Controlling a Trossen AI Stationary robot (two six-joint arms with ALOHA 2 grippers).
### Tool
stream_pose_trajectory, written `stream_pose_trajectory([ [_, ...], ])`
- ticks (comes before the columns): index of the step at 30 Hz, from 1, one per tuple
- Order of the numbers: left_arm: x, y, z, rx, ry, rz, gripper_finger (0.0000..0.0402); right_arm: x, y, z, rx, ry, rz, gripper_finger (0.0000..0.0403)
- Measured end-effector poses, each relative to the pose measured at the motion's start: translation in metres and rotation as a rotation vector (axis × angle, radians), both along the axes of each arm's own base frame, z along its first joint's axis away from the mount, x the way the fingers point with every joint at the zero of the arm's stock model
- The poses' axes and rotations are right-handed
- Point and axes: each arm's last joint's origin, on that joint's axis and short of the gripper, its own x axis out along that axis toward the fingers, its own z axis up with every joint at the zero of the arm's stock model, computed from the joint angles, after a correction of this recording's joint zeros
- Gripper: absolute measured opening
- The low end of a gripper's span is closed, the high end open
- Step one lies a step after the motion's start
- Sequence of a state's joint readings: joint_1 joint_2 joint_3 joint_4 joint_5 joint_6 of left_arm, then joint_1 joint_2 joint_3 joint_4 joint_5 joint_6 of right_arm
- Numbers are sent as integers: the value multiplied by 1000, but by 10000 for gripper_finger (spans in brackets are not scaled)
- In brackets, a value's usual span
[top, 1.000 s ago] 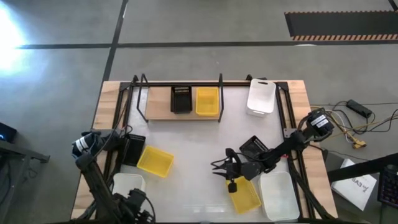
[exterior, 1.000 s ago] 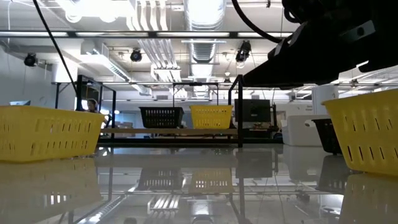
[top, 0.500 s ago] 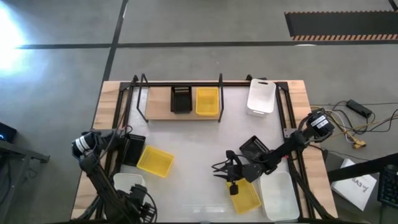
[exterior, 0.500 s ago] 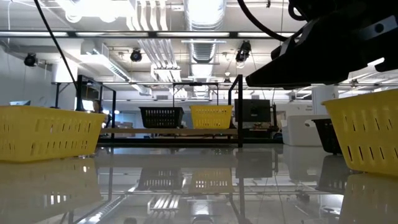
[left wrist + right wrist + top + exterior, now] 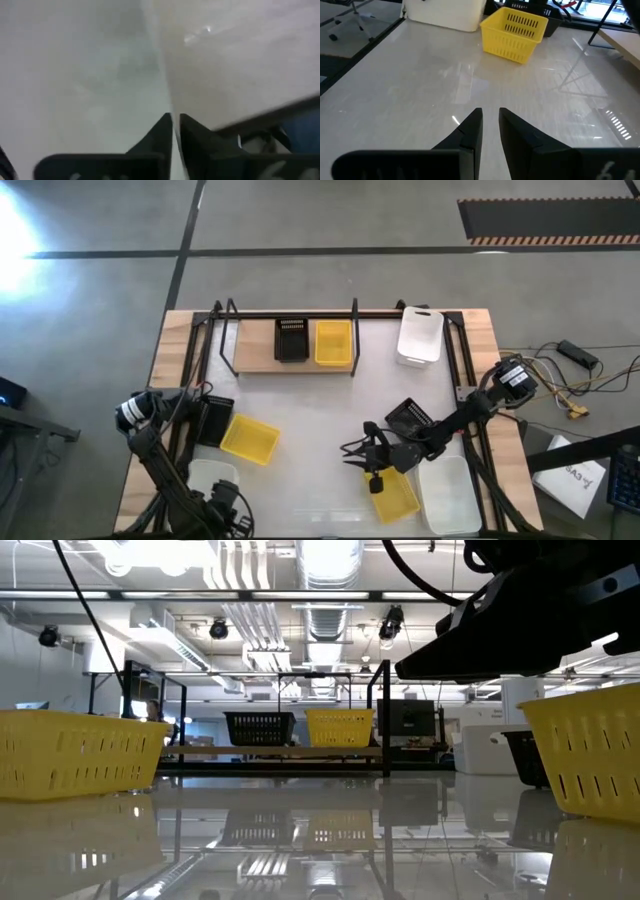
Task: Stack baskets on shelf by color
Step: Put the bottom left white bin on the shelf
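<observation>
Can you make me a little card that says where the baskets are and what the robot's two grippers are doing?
On the shelf: black basket beside yellow basket
Baskets off the shelf: seven, all on the table
Left gripper: shut on the wall of the near-left white basket
Right gripper: open, empty, over the edge of the near-right yellow basket

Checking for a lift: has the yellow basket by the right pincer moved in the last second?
No: in the high view the yellow basket stayed in place.
</observation>
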State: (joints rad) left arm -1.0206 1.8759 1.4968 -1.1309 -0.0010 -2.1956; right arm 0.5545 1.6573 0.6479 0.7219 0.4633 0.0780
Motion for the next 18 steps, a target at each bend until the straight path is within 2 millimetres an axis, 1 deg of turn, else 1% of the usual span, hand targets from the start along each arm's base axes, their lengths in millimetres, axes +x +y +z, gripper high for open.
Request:
stream_pose_trajectory([
  [3,3,-5,12,-45,-27,-1,7,0,0,0,0,0,0,57],
  [7,9,-14,38,-118,-91,1,1,0,0,0,-1,1,1,57],
  [9,13,-17,53,-145,-152,9,1,-1,1,0,-1,2,3,57],
  [12,21,-18,77,-152,-290,12,1,-1,2,0,-2,3,6,57],
  [15,33,-11,96,-93,-428,-9,0,-1,2,-1,-3,5,6,57],
  [18,50,6,110,16,-520,-51,0,-1,2,-1,-4,6,6,57],
])
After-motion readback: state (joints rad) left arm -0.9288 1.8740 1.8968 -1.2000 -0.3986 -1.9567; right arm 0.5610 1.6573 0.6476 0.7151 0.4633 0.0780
